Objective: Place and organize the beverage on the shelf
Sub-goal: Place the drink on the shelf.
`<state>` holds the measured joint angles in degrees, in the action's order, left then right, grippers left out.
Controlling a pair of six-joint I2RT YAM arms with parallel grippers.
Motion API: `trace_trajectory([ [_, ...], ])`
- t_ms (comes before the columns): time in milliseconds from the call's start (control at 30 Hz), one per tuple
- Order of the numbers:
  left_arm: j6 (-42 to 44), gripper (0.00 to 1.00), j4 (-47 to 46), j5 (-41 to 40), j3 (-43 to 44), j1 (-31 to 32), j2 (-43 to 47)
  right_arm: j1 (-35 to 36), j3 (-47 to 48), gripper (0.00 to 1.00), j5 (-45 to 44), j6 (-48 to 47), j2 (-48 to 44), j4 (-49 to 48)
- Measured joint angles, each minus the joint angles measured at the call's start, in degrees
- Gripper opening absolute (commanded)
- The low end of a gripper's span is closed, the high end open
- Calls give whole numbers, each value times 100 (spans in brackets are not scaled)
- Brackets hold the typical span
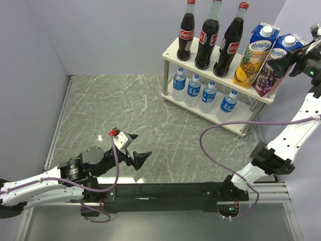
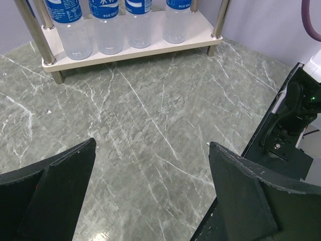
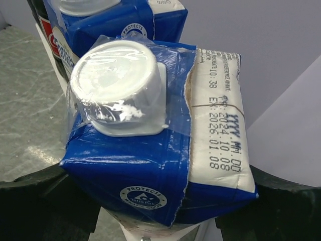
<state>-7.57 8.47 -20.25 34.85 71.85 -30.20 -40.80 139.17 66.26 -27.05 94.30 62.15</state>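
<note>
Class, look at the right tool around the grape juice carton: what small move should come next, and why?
Probably open the right tool wider and back away: the grape carton already seems to stand on the shelf beside the pineapple carton.

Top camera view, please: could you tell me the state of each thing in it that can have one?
Cola bottles: three, upright, capped, top board of the shelf.
Water bottles: four, upright, capped, bottom board.
Pineapple carton: cap on, top board.
Grape carton: cap on, top board's right end.
Left gripper: open, empty.
Right gripper: straddles the grape carton; grip unclear.
</note>
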Motion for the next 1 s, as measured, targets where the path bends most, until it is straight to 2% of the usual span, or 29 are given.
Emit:
trace_trajectory([
  [300,0,99,0,2,0,0,-4,92,-4,89,-417,-114,-2,313],
  [1000,0,99,0,9,0,2,37,90,-345,93,-894,-68,-317,275],
])
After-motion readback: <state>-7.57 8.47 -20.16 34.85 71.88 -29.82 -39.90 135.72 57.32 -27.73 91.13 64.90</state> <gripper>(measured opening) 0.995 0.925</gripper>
